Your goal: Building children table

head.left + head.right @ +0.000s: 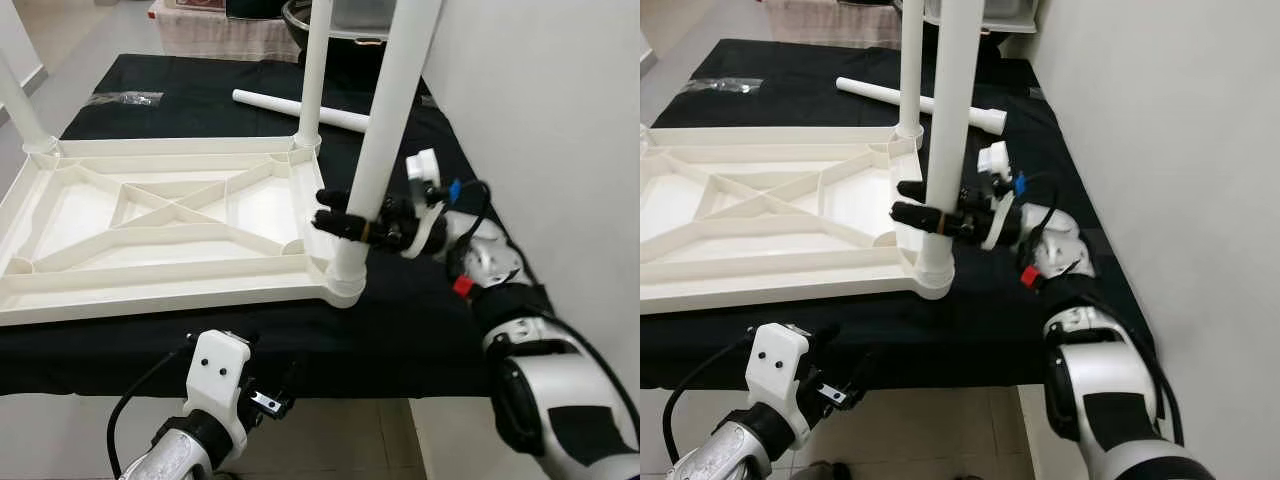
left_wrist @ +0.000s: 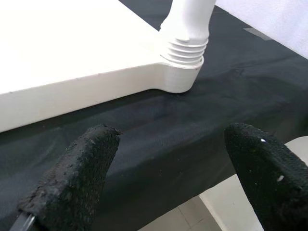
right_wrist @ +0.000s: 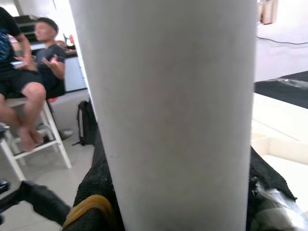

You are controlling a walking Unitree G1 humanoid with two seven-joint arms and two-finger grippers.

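A: What lay on the black cloth (image 1: 420, 330)?

B: The inverted tabletop (image 1: 150, 215).

A: The step?

B: Seating its near corner leg (image 1: 385, 130), clasped by the right gripper (image 1: 335, 212). Further twisting seemed needed. The left gripper (image 2: 168, 178) hung spread in front of the edge.

Even, bright indoor light, soft shadows. White tabletop (image 1: 150, 215) near overexposed against black cloth (image 1: 400, 330); rib detail still legible. Head views sharp, slight bending at edges. Left wrist view: fingers (image 2: 72, 178) fairly sharp. Right wrist view: white leg (image 3: 168, 110) out of focus, background washed out at window side.
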